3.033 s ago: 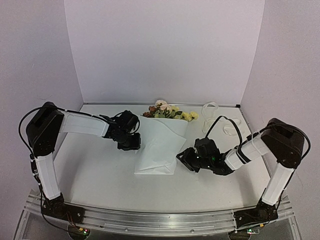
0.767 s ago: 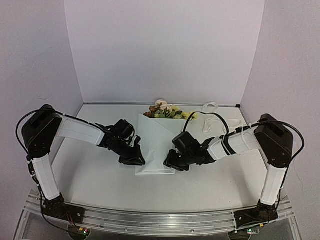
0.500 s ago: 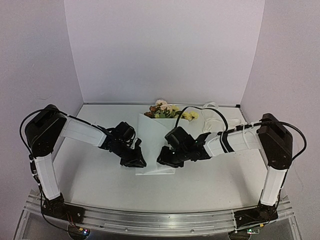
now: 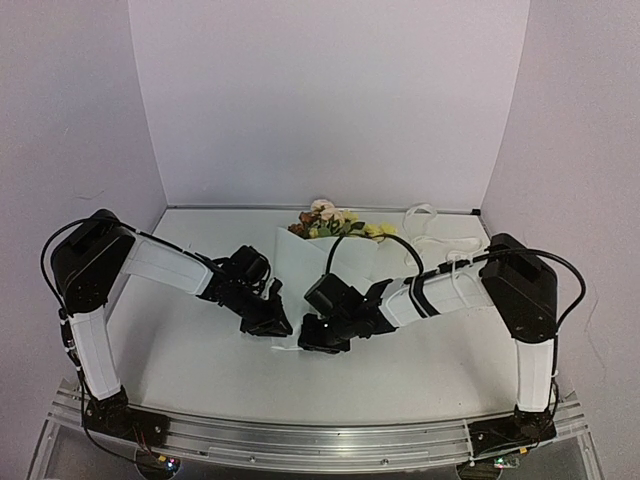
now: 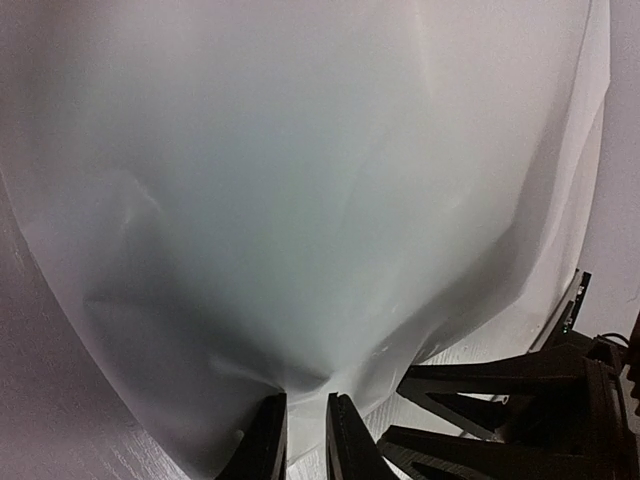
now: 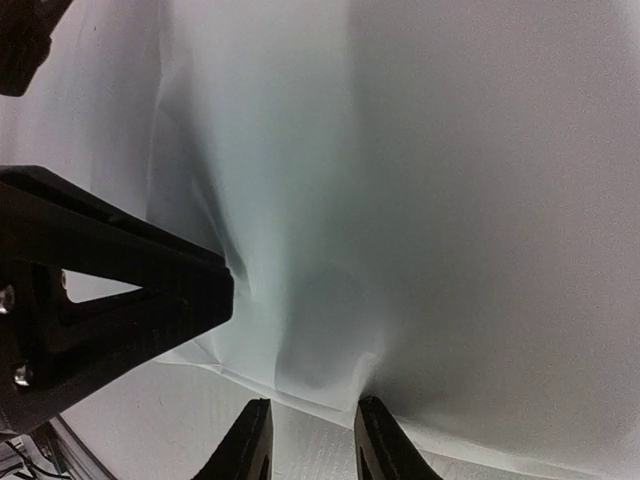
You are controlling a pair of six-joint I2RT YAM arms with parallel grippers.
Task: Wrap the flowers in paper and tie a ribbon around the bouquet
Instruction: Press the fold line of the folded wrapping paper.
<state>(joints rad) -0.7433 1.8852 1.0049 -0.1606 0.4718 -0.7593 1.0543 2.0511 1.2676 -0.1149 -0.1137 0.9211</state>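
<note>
Top external view: the paper (image 4: pixel 322 268) is seen folded over the flowers (image 4: pixel 330 222) in the middle of the table (image 4: pixel 190 365), and both grippers are set at its near end. The left gripper (image 4: pixel 276 323) is placed at the paper's near left corner and the right gripper (image 4: pixel 308 338) at the near edge just beside it, so that the two are brought close together. The blooms are found well beyond both grippers, poking out past the far edge of the paper. The ribbon (image 4: pixel 432 238) is seen lying loose far beyond the right gripper, off to its outer side and apart from the paper

In the left wrist view the left gripper's fingers (image 5: pixel 268 440) are seen pressed nearly together, with the paper's edge gathered into a pucker right at their tips; the sheet is pinched there and is seen bulging ahead of the gripper

In the right wrist view the right gripper's fingers (image 6: pixel 248 445) are held partly spread, with bare table shown between them. The paper's edge is met just at their tips, and a crease is seen rising from one tip; whether the sheet is actually touched cannot be told
</note>
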